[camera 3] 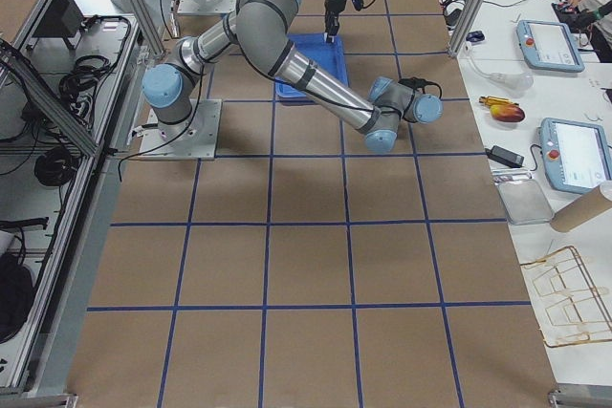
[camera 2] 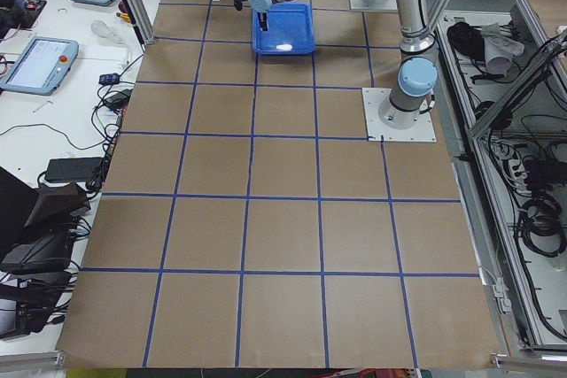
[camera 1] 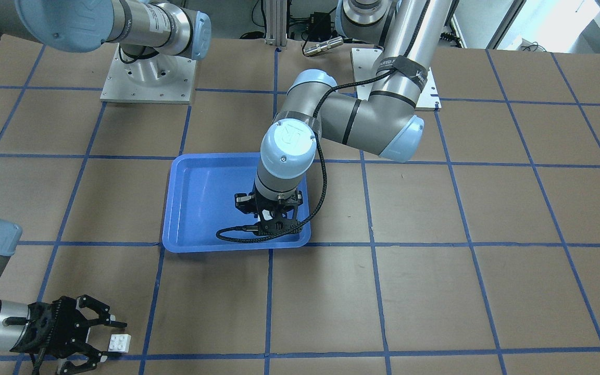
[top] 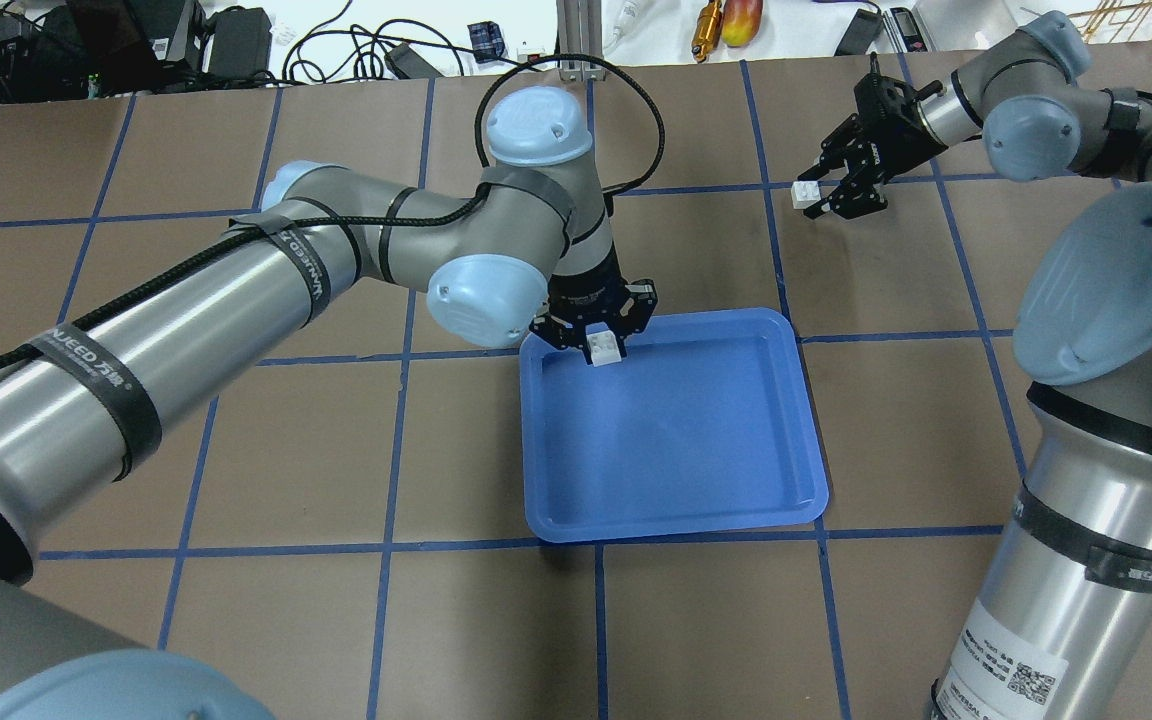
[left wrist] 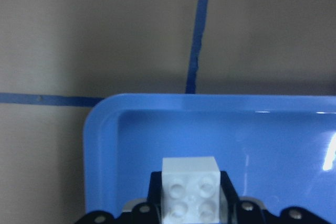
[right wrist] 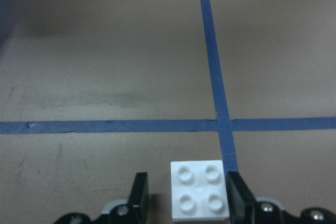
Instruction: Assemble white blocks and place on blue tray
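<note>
Left hand (top: 596,338) grips white block (left wrist: 190,187) over blue tray (top: 676,460); right hand (camera 1: 115,341) spread around second block (right wrist: 200,189), seemingly unclamped.

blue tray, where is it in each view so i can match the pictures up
Front-facing: blue tray left of centre.
Overhead: blue tray right of centre.
Exterior left: blue tray top centre, small.
Exterior right: blue tray top centre, behind the near arm.
Left wrist: blue tray fills the lower half.
Right wrist: not clearly in it.
Shared landmark: left gripper holding a white block over it.
</note>
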